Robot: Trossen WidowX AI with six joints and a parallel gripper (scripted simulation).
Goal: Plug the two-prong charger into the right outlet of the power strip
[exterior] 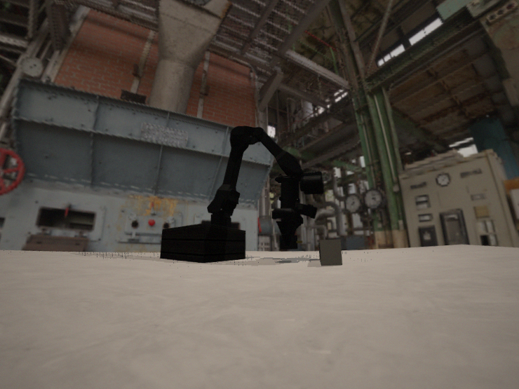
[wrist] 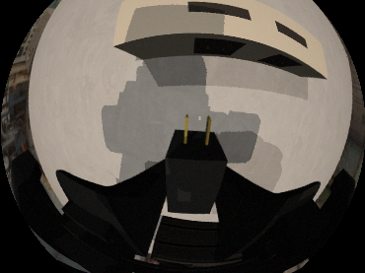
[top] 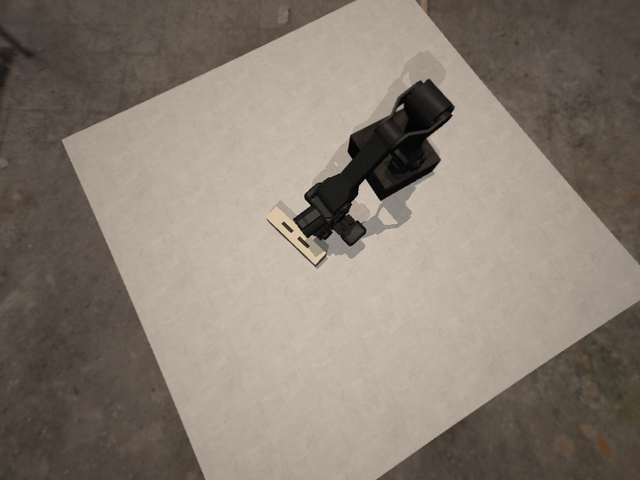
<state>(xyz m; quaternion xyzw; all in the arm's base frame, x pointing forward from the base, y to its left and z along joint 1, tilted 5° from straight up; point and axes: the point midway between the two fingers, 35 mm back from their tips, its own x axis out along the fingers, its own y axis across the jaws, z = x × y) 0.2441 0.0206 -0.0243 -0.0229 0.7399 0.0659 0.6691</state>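
My gripper [exterior: 288, 241] [wrist: 191, 165] is shut on the black charger [wrist: 196, 188], one finger on each side. It is raised above the table. The charger's two brass prongs [wrist: 208, 130] point toward the power strip in the wrist view, with a gap between. The cream-topped power strip [top: 295, 234] [exterior: 330, 251] [wrist: 266, 18] has two dark marks on top and two dark outlets in its grey near side. The prongs stand slightly left of the left-hand outlet [wrist: 219, 46] in that view; the right-hand outlet [wrist: 280, 60] is farther right. The charger is hidden in the top view.
The dark base block [top: 381, 184] [exterior: 203, 244] of the arm stands behind the gripper on the pale square table top [top: 213, 315]. The arm's shadow falls between gripper and strip in the wrist view, and a shadow covers part of the strip's top.
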